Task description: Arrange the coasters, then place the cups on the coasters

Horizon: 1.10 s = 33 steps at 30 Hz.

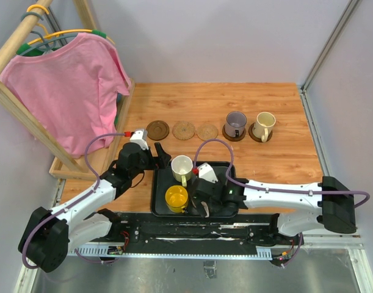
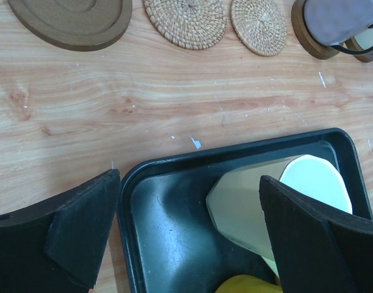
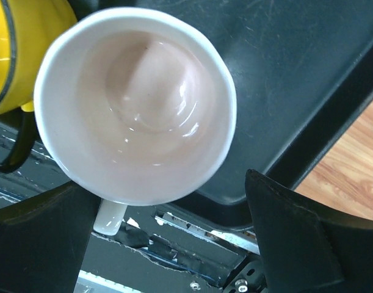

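Only the overhead view shows the whole row across the middle of the wooden table (image 1: pixel 284 165): a bare dark coaster (image 1: pixel 157 129), a first woven coaster (image 1: pixel 184 130), a second woven coaster (image 1: pixel 207 132), then a grey-purple cup (image 1: pixel 235 124) and a cream cup (image 1: pixel 265 125), each set on a dark coaster of its own. Below the row a black tray (image 1: pixel 162 207) holds a white cup (image 1: pixel 181 168) and a yellow cup (image 1: pixel 176 198). A pink shirt (image 1: pixel 67 91) hangs on a wooden rack (image 1: pixel 15 104) at the upper left.

The pink cup (image 3: pixel 137 104) is mostly hidden by the right arm in that view and is seen clearly only from the right wrist: round, glossy, pale pink inside, at the tray's edge beside the yellow cup. The right claw (image 3: pixel 168 244) is spread wide, with the cup between and above its fingers (image 3: pixel 302 244); nothing is pinched.

The left wrist view alone reveals texture: concentric rings on the dark coaster, coiled fibre on the woven ones, flat facets on the white cup's side. The left claw (image 2: pixel 186 238) is spread wide at the tray's rounded corner and holds nothing.
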Motion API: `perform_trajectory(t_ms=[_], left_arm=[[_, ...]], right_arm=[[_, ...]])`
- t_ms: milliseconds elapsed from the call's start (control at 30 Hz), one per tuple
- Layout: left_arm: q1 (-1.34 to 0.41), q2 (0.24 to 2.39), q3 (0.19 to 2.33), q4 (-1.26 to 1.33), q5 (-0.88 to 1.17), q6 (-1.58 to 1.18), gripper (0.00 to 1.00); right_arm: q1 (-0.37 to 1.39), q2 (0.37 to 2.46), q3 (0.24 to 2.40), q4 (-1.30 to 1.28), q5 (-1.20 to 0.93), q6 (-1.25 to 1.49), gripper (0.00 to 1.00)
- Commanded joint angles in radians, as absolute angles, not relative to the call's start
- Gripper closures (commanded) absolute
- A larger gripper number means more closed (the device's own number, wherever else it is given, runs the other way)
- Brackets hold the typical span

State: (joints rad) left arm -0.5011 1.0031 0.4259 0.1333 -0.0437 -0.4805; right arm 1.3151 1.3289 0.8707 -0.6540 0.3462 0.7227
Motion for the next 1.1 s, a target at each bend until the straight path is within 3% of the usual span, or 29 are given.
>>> perform_trajectory(t_ms=[0,400,1067], left_arm=[[-0.508,0.995,0.419,0.175,-0.040,-0.493,0.00],[-0.508,0.992,0.399,0.195,-0.026,-0.506,0.00],[-0.508,0.980,0.373,0.193,-0.031,-0.504,0.00]], right_arm=[[1.340,1.276,0.828,-0.736,0.408,0.805,0.02],[1.339,1.204,0.763,-0.722,0.421,0.798,0.03],[1.346,1.307,0.754,-0.546,0.298,0.753,0.34]])
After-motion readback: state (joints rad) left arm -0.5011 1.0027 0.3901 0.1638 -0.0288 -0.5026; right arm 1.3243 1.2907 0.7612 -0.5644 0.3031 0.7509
